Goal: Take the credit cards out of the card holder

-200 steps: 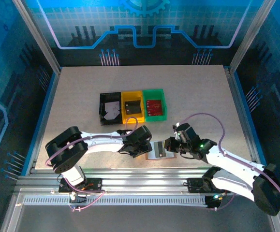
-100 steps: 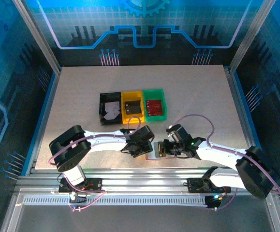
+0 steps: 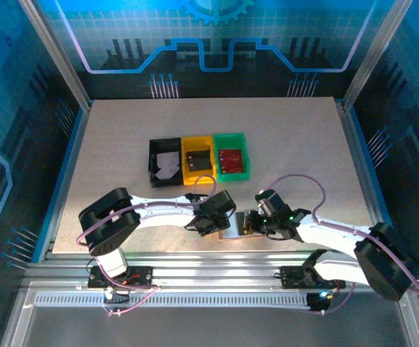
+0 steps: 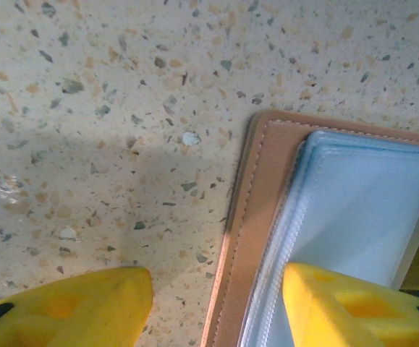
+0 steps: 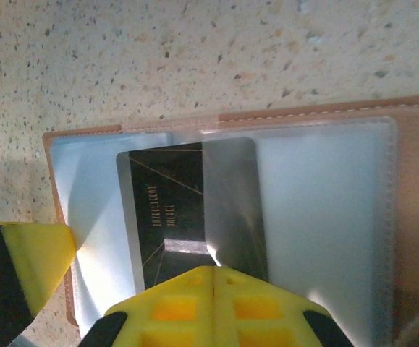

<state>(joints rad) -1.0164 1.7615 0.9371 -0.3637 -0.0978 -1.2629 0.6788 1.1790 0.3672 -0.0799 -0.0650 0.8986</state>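
Both of my grippers are down at the card holder (image 5: pixel 414 217), which lies open and flat on the table (image 4: pixel 108 108) with its pale inside facing up. My left gripper (image 4: pixel 216 307) stands with jaws apart, straddling the holder's outer tan edge: one finger (image 4: pixel 79 303) is over bare table just outside that edge, the other (image 4: pixel 346 303) is over the clear sleeve (image 4: pixel 361 195) just inside it. I read that as an anchor, so the holder can't skate when the card gets pulled. My right gripper (image 5: pixel 213 293) comes in from the opposite side with its fingers pressed together, tips set on the near edge of the dark card (image 5: pixel 173 210). That card sits in the middle of the holder, under the sleeve's plastic. I can't tell whether the tips pinch the card or only bear down on it. Pressing would make sense for sliding it toward the sleeve's mouth. What's in the way? The plastic film itself, plus a yellow fingertip (image 5: pixel 39 256) at the holder's far end, most likely my own left one. The two wrists are crowded over one small holder, so there's little room to swing. Beyond the holder, well apart from it, stand the black tray (image 3: pixel 153 163), yellow tray (image 3: pixel 186 163) and green tray (image 3: pixel 231 137). They hold a white card (image 3: pixel 167 165), a second dark card (image 3: pixel 197 159) and a red card (image 3: pixel 231 156), so this looks like the last card.
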